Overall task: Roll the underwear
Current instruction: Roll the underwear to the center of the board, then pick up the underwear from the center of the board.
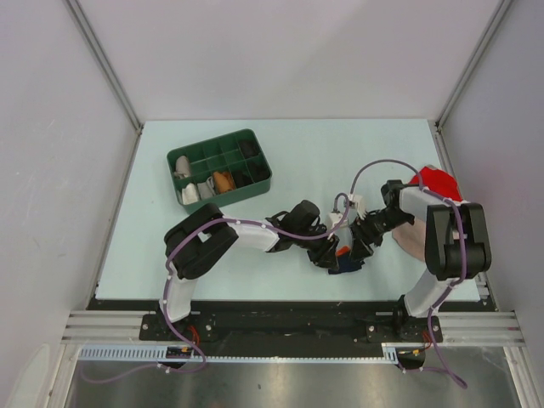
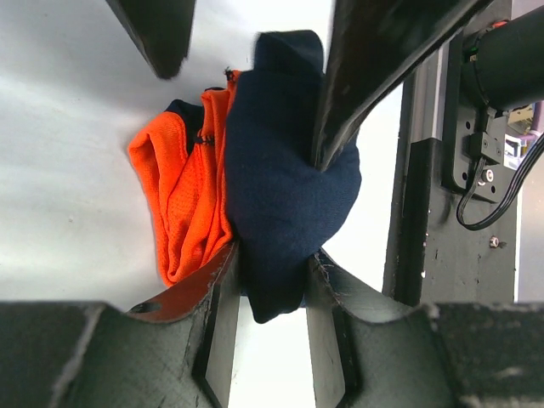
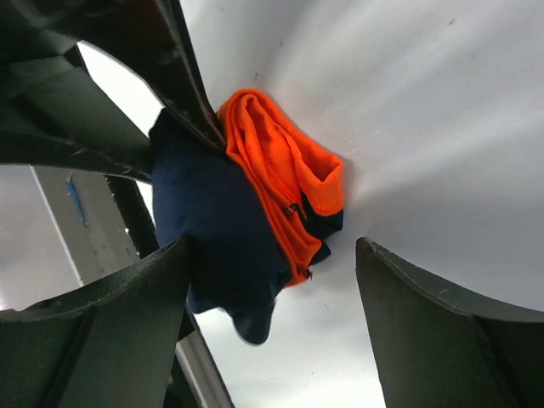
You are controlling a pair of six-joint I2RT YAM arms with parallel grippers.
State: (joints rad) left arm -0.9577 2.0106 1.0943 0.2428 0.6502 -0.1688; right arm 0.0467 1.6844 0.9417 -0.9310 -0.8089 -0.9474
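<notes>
One bunched underwear (image 2: 280, 195), navy outside with orange folds on one side, lies on the table (image 1: 340, 153) near the front edge, right of centre. Left gripper (image 2: 272, 263) pinches its navy end, jaws narrow on the fabric. Right gripper (image 3: 274, 246) straddles it, jaws wide, one finger touching the navy side. Red cloth (image 1: 435, 181) sits far right. Green compartment tray (image 1: 238, 195) is well apart, back left.

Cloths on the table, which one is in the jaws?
The navy-blue underwear with orange trim, pinched by the left gripper; the red cloth and beige-pink cloth lie apart, rightward.
</notes>
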